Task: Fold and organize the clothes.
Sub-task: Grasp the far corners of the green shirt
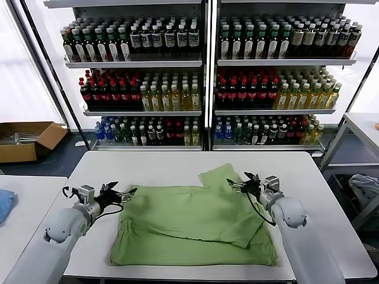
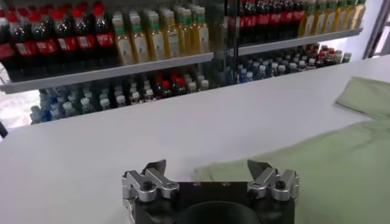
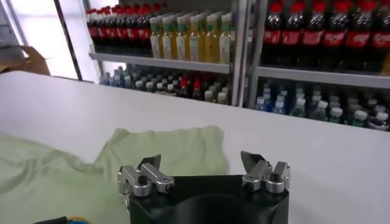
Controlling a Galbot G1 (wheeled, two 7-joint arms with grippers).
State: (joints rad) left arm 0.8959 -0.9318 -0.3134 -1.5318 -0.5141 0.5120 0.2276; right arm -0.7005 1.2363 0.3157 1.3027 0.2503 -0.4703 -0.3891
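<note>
A light green shirt [image 1: 192, 228] lies partly folded on the white table [image 1: 166, 165], with one sleeve [image 1: 220, 176] sticking out at the far right. No collar, buttons or checkered print show on it. My left gripper [image 1: 122, 193] is open and empty, just above the shirt's left far corner [image 2: 213, 172]. My right gripper [image 1: 237, 185] is open and empty, just above the sleeve [image 3: 177, 149]. The shirt also shows in the left wrist view [image 2: 329, 164]. Only one green garment can be told apart.
Shelves of bottled drinks [image 1: 201, 77] stand behind the table. A second table [image 1: 23, 195] on the left carries a blue cloth [image 1: 5, 204]. A cardboard box [image 1: 26, 139] sits on the floor at the left. A pale grey fabric bundle [image 1: 364, 189] lies at the right.
</note>
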